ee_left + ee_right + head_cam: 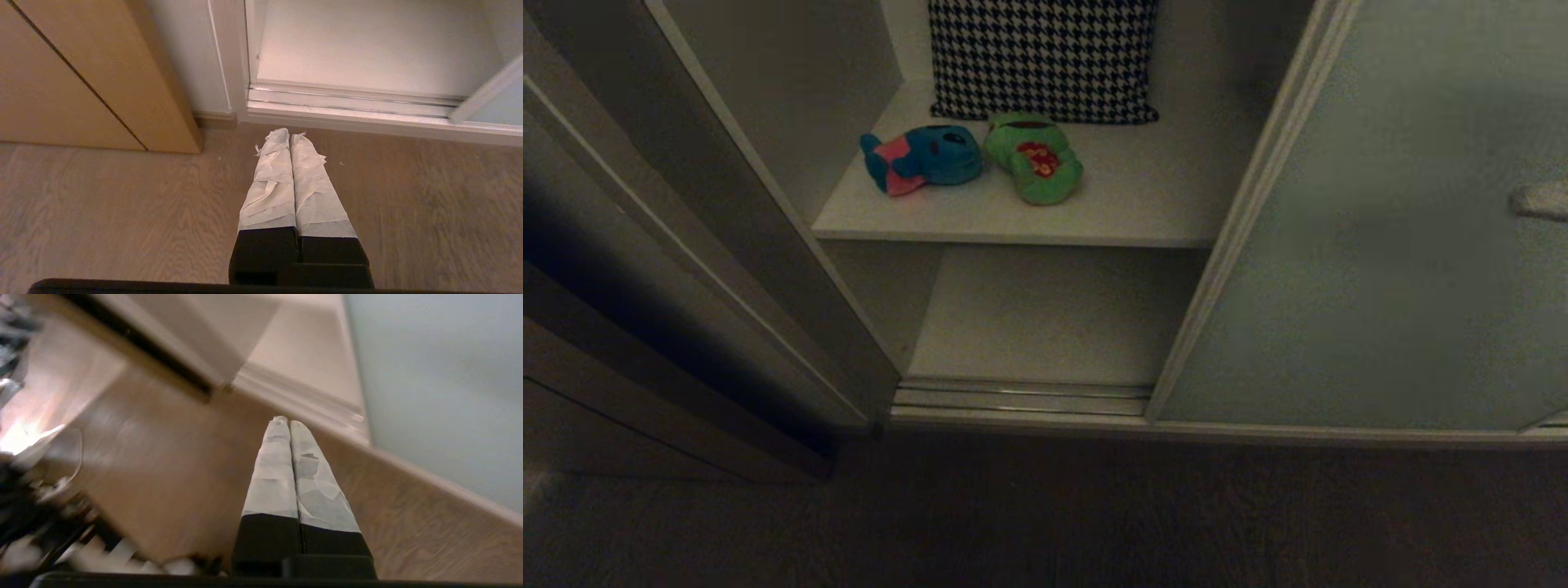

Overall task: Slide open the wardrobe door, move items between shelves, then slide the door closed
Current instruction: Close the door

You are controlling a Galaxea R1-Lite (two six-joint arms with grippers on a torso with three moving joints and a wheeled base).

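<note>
The wardrobe stands open in the middle. The sliding wardrobe door, pale grey-green, covers the right side; it also fills one side of the right wrist view. A blue plush toy with a pink top and a green frog toy lie side by side on the upper white shelf. The lower shelf is bare. My left gripper is shut and empty above the floor before the track. My right gripper is shut and empty near the door's foot; a pale blurred tip shows at the head view's right edge.
A black-and-white houndstooth cushion leans at the back of the upper shelf behind the toys. The metal bottom track runs along the opening. A tan cabinet stands left of the wardrobe. Blurred cables and clutter lie on the wooden floor.
</note>
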